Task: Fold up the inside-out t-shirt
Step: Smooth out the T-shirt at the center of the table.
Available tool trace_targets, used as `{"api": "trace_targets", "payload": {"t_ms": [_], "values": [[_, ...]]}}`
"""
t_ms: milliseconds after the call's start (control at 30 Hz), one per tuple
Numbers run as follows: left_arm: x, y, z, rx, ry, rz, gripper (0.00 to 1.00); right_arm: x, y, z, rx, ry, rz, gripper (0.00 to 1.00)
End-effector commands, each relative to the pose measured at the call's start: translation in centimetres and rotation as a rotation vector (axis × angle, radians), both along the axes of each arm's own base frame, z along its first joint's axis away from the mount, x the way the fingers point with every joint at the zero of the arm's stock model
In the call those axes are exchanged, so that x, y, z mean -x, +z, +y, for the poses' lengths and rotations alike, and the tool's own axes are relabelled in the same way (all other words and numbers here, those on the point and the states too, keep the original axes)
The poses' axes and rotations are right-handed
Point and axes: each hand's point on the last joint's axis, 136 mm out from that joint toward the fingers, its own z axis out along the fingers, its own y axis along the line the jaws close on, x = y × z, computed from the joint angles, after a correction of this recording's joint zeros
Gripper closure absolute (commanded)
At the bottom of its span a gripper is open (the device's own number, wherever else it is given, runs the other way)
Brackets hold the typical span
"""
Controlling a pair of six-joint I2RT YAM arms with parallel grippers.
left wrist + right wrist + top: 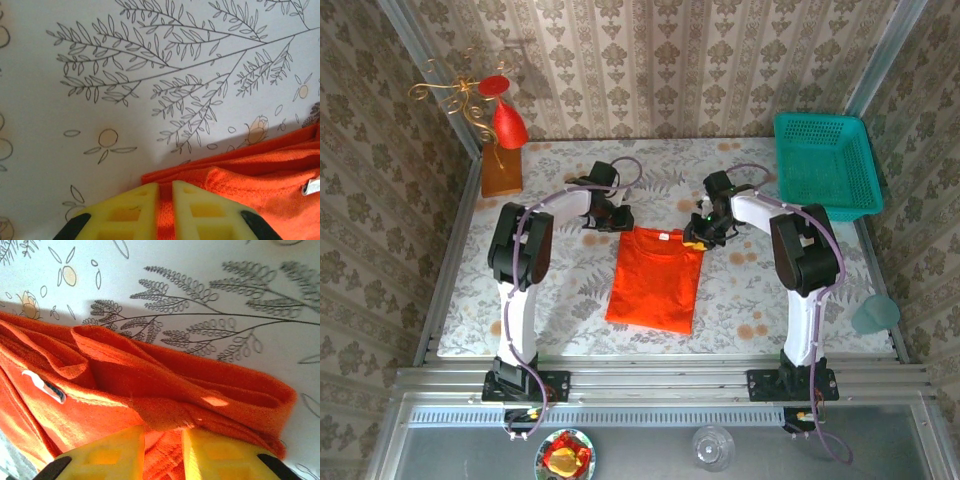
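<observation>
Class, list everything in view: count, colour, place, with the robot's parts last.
t-shirt: one, orange-red, mid-table
basket: one, teal, table's far right corner
cone ornament: one, red with gold wire, far left corner
tablecloth: one, pale leaf print, over the table
cup: one, pale teal, at table's right edge
glass: one, clear, near ledge
dish: one, red and yellow contents, near ledge
left gripper: one, yellow fingers, part open at t-shirt's far left corner
right gripper: one, yellow fingers, opening at its far right corner
</observation>
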Motion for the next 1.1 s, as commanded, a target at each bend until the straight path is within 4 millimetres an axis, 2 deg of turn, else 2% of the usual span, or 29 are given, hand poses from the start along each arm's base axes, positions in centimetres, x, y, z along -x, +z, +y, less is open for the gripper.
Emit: {"api": "trace_targets", "payload": {"t_ms": [0,133,267,433,500,600,833,1067], "values": [[0.5,2.5,1.1,-0.013,0.044,-0.039,0.8,0.5,2.2,-1.6,0.066,-0.031,-0.033,0.72],[1.3,5.1,1.8,0.008,0.066,-0.076,0.75,1.1,3.1,-2.5,0.105,-0.042,-0.052,0.71],[2.8,5.9,2.0,0.034,0.073,-0.068,0.76,1.9,2.1,-3.9,0.185,-0.05,-0.026,0.7],[5.1,4.9,1.8,0.046,0.069,-0.023,0.8,2.4,0.9,-3.7,0.197,-0.058,-0.002,0.67],[6.5,4.1,0.8,0.04,0.04,-0.001,0.81,2.5,0.4,-3.6,0.199,-0.061,0.01,0.64],[7.5,2.7,0.5,0.032,0.039,0.027,0.81,2.4,-0.1,-3.2,0.194,-0.064,0.018,0.62],[8.4,1.5,-0.4,0.038,0.015,0.061,0.82,2.2,-1.3,-1.9,0.151,-0.069,0.039,0.61],[8.4,0.8,-0.1,0.018,0.009,0.071,0.82,1.9,-1.9,-0.6,0.094,-0.074,0.049,0.63]]}}
